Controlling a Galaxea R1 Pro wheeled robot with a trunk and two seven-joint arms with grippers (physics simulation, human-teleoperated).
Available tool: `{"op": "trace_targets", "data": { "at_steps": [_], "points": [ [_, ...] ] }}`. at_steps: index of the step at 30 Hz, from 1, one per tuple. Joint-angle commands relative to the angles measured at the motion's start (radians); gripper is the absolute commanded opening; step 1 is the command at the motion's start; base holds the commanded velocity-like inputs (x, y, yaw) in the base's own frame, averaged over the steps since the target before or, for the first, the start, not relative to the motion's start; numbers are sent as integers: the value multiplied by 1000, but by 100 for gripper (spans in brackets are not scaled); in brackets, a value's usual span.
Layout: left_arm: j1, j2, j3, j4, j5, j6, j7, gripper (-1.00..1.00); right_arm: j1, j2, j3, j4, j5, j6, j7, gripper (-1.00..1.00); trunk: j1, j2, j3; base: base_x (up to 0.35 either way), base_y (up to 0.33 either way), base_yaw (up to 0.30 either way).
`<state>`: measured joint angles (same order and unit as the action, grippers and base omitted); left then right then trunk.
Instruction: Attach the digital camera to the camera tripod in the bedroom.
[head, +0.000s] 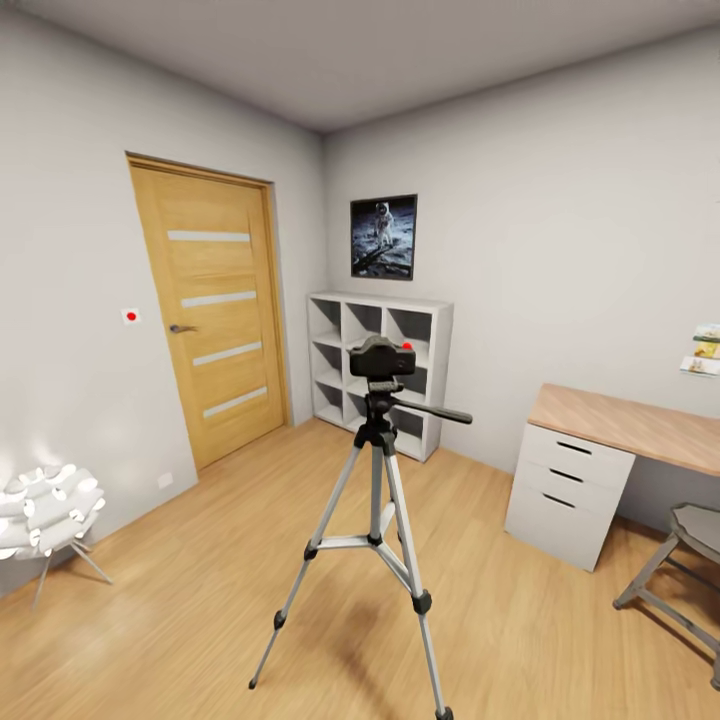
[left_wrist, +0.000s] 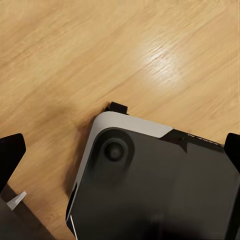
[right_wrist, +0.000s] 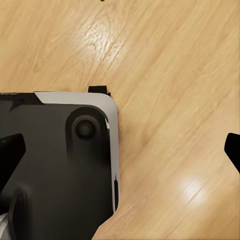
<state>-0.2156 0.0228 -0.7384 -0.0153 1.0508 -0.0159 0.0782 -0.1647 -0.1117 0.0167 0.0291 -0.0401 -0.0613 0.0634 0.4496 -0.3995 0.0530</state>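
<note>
Camera: the digital camera sits atop the camera tripod, mid-room on the wood floor.
Grippers: left gripper and right gripper both point floorward, fingers apart, empty.
Relation: tripod stands ahead, centred; neither arm nearer.

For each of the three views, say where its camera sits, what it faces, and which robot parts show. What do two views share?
Head view: high, facing the digital camera on the camera tripod; no arms.
Left wrist view: looks down at the wood floor; fingertips, robot base.
Right wrist view: same downward look; fingertips.
The wrist views share base and floor.
</note>
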Motion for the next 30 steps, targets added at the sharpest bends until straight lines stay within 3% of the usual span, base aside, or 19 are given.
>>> {"op": "trace_targets", "data": {
  "at_steps": [1,14,30],
  "points": [
    [0,0,-8,-2,7,-1,5,100,-1,0,2,3,-4,-6,4,100,0,-1,1,0,0,0],
    [0,0,-9,-2,7,-1,5,100,-1,0,2,3,-4,-6,4,100,0,-1,19,0,0,0],
    [1,0,-9,-2,8,-1,5,100,-1,-5,2,3,2,-12,4,100,0,-1,21,0,0,0]
  ]
}}
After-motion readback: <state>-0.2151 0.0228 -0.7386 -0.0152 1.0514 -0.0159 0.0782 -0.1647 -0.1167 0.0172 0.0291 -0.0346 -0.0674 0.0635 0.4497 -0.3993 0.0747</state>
